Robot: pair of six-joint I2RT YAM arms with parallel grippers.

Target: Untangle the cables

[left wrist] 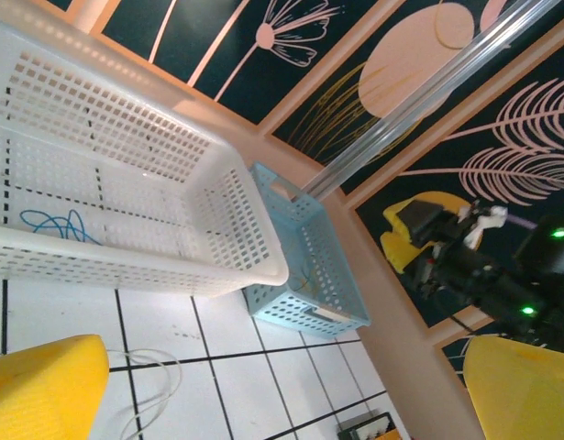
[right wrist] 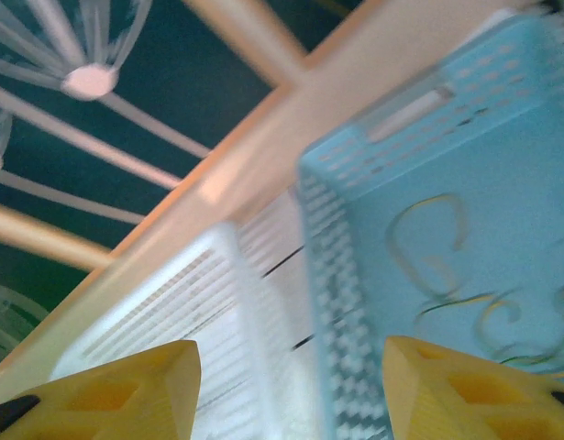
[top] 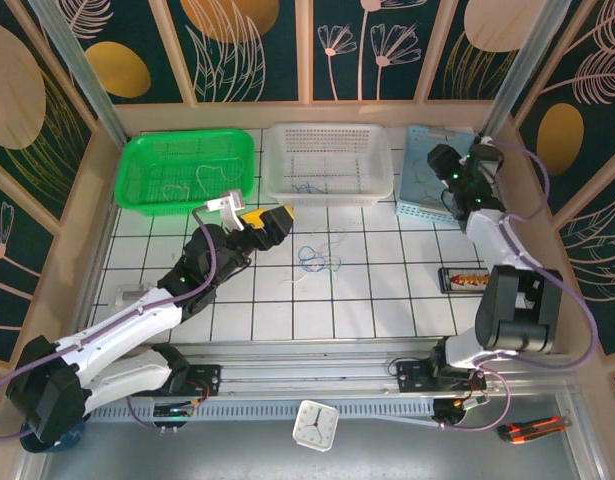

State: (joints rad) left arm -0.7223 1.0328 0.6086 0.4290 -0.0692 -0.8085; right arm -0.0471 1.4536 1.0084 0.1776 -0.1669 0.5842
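Top external view: your left gripper, with its yellow fingers, sits high over the white tiled table. It is just left of a loose tangle of thin blue and white cables that lies on the tiles in front of the white perforated plastic basket. The gripper is well above the tangle and apart from it. Left of the white basket stands a green plastic basket with thin white cables on its floor. To the right is a light blue plastic basket, and your right gripper hangs above it.

In the left wrist view the two yellow fingers stand wide apart with nothing between them. A thin white loop of cable lies on the tiles beyond the lower left finger. You can also see a single blue cable coiled inside the white basket.

In the right wrist view the picture is blurred. The right gripper's yellow fingers are parted and empty. Beneath them, yellowish-tan cables curl on the floor of the light blue basket.
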